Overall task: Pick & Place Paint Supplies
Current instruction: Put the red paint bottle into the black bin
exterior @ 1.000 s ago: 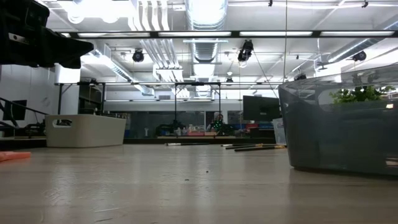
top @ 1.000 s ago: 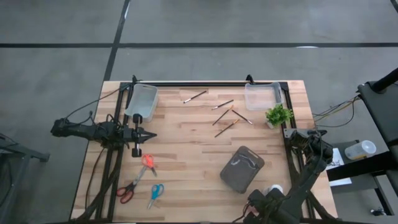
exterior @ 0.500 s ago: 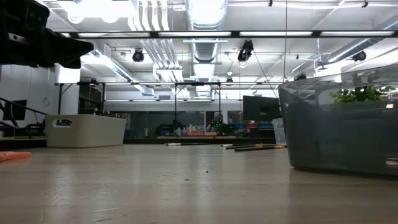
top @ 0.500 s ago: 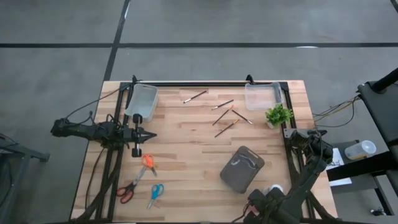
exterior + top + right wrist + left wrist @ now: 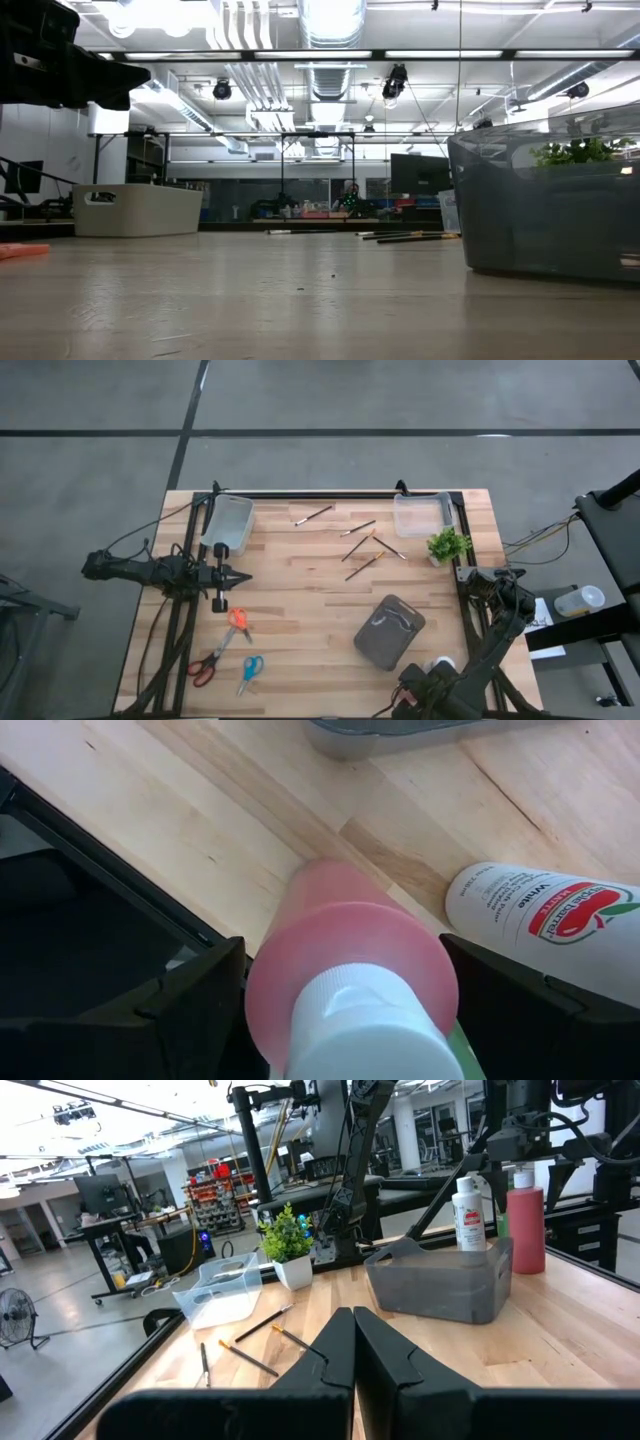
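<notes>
right wrist view, nearest thing first: the red paint bottle (image 5: 345, 990) stands cap-up between the right gripper (image 5: 340, 995) fingers (image 5: 190, 1005), jaws spread wide to either side of it, not yet pressing that i can see. the white paint bottle (image 5: 545, 925) stands just beside it. both sit at the table (image 5: 300, 610) near edge, close to the near right corner, by the dark grey bin (image 5: 390, 630). in the left wrist view the red bottle and white bottle show just behind that bin; a third bottle may be hidden between them, cannot tell.

step in hand, as i judge it: first pick of a bottle, gripper positioned around red one, grasp not made. next move calls for closing squarely on the body below the cap without knocking the white neighbour, then lifting straight.

mid-table: left gripper (image 5: 232, 577) hovers near the left edge, jaws clenched on nothing, waiting. orange scissors (image 5: 232, 625) and blue scissors (image 5: 249, 670) lie toward the near left corner.

far side: several paintbrushes (image 5: 362, 550) scattered loose, between the pale bin (image 5: 228, 523) at far left and clear tray (image 5: 421, 515) at far right; potted plant (image 5: 447, 545) by the right edge.
</notes>
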{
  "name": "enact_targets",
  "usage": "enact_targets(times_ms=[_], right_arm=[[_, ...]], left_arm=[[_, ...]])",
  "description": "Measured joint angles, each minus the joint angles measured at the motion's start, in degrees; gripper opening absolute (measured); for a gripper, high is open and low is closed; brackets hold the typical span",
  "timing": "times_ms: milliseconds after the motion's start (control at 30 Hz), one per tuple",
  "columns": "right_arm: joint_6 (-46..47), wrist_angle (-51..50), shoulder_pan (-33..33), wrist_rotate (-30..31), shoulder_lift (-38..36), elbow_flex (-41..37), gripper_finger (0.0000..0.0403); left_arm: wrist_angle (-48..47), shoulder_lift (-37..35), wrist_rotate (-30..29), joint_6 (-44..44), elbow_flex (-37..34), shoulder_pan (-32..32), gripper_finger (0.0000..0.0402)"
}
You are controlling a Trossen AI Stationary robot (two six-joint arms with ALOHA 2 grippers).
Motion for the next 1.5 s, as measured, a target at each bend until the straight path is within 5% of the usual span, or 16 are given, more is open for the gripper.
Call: enact_targets(times_ms=[367,1500], right_arm=[[0.0,-0.3,0.0,0.0,0.0,0.0,0.0207],[-0.4,-0.3,0.0,0.1,0.0,0.0,0.0221]], left_arm=[[0.0,0.0,0.0,0.0,0.0,0.0,0.0000],[0.0,0.0,0.0,0.0,0.0,0.0,0.0000]])
